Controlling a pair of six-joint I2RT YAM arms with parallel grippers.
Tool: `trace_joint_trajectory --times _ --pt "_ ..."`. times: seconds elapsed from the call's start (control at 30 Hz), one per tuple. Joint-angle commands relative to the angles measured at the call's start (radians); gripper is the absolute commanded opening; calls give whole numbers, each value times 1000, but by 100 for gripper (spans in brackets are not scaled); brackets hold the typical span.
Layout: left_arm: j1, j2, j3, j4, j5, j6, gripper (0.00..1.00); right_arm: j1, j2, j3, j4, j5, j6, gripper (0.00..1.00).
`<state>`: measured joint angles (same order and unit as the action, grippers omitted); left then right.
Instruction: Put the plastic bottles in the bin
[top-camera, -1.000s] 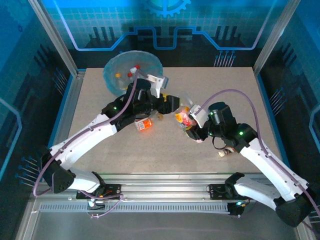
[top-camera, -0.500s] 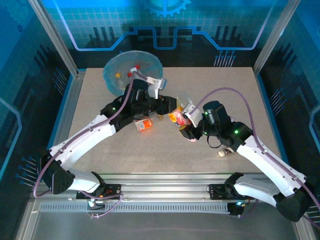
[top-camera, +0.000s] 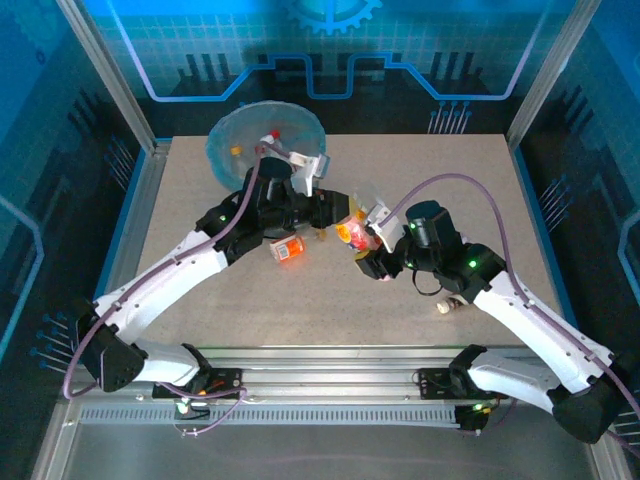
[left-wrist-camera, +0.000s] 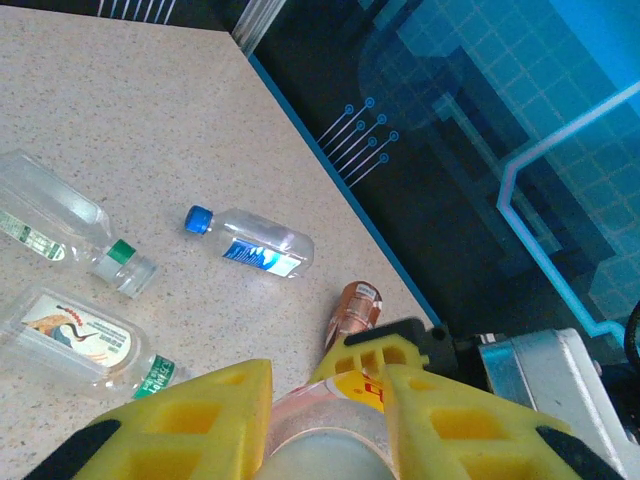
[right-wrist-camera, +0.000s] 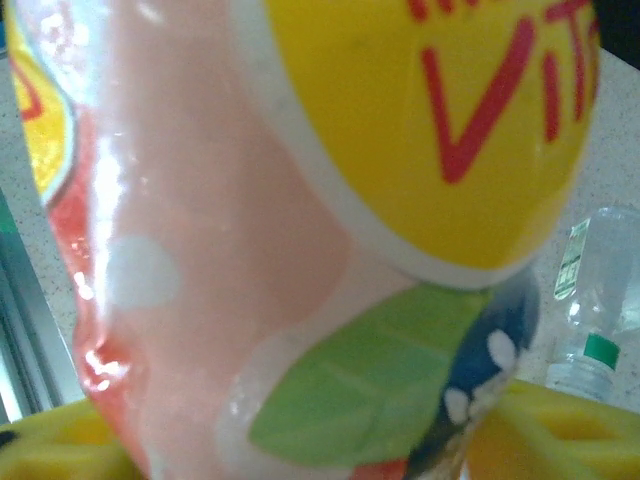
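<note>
A plastic bottle with a pink, yellow and green label hangs above mid-table between both grippers. My left gripper is shut on its upper end; in the left wrist view its yellow fingers press both sides of the bottle. My right gripper stands open around the lower body, its fingers wide at either side of the label. An orange bottle lies on the table under the left arm. The grey bin with its blue bag stands at the back left, with bottles inside.
The left wrist view shows a blue-capped clear bottle, two clear green-capped bottles and a copper-coloured bottle on the table near its right edge. A small bottle end shows beside the right forearm.
The right gripper carried the labelled bottle left to the left gripper. The left jaws closed on it and the right jaws widened.
</note>
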<state>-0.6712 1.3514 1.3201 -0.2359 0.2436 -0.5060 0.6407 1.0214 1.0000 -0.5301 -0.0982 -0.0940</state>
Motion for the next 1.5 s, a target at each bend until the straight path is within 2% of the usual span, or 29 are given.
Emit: trace_joint_trajectory --times 0.0,0.03,0.33,0.5,0.67,1.1,1.47 --pt "27 -54 63 -8 -29 25 0 18 -9 59 30 59 37 88" --pt "41 -60 92 -17 -46 39 0 20 -13 68 31 79 45 100" --pt "224 -56 417 -147 -239 240 0 39 -81 125 40 169 71 100" --pt "316 83 679 -347 -330 385 0 39 -105 116 24 208 50 100" --pt "392 239 851 -523 -333 461 0 40 -100 102 1 196 46 100" --pt "454 381 781 -614 -305 522 0 42 -56 104 -38 169 26 100" --pt "459 519 714 -687 -245 568 0 60 7 102 -39 151 35 100"
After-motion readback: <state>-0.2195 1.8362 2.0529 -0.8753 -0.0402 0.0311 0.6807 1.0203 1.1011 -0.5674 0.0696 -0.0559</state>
